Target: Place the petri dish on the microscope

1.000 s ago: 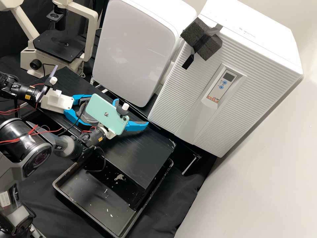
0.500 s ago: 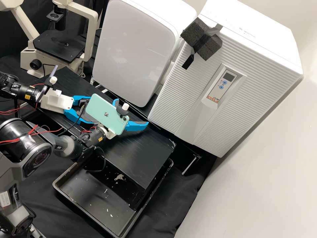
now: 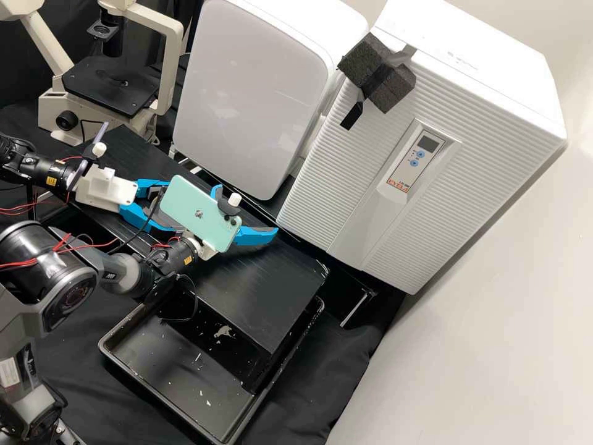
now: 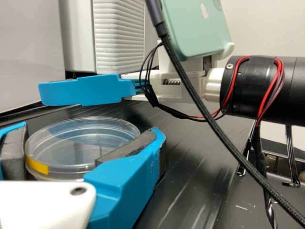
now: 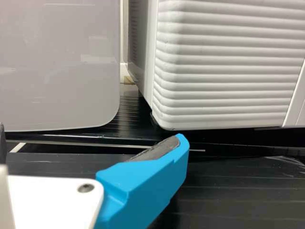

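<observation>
While pinching the dish [image 4: 81, 130], round and with no long axis, in the left gripper [image 4: 90, 133], points away from the microscope [image 3: 171, 62], low and nearly level over the bench [image 3: 259, 278]. Nearer to that stage [image 3: 111, 86] than the right gripper [image 3: 246, 210], spread near the dish. Likely needs swinging toward the high view's upper left. Cannot tell whether raised or resting.

"Where's the high view looking from?"

"High up and well out in front of the ribbed cabinet [image 3: 346, 179], facing forward and down."

"And the wrist views?"

"Both low. The right looks near and nearly level at the cabinet's lower corner; the left faces it from farther off, past the phone [image 4: 195, 28]."

"Anything shared?"

"Cabinet ribs in both wrist views; the phone in high and left."
</observation>
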Motion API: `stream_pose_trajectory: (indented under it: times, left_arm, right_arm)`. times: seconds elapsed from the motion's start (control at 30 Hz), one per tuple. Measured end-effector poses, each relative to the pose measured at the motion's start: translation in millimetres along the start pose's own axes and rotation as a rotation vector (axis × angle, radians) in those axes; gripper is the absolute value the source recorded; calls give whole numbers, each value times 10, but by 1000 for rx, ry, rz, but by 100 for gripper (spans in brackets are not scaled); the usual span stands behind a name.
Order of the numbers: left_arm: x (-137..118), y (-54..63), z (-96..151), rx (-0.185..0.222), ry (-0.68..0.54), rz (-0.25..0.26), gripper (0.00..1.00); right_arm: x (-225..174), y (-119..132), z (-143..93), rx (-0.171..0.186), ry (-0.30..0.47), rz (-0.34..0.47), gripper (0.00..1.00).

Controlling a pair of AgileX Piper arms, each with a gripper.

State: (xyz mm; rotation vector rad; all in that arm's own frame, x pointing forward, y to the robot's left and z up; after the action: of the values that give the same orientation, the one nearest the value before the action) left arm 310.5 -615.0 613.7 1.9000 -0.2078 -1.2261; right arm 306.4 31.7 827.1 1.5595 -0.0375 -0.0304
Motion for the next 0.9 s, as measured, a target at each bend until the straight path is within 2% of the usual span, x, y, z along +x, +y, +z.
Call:
stream_pose_trajectory:
  times: [0.2, 0.4, 0.6, 0.73, 0.9]
  left_arm:
    - [-93, 24, -68, -2, 6, 3, 0]
    - [-323, 153, -199, -17, 61, 3, 0]
    - [-523, 267, -371, -70, 147, 11, 0]
    - [-634, 345, -437, -80, 184, 27, 0]
    - [-722, 415, -500, -112, 209, 53, 0]
  right_arm:
    - [0, 0, 0, 0, 0, 0, 100]
    - [0, 0, 0, 0, 0, 0, 100]
    - [0, 0, 0, 0, 0, 0, 100]
    - [0, 0, 0, 0, 0, 0, 100]
    - [0, 0, 0, 0, 0, 0, 100]
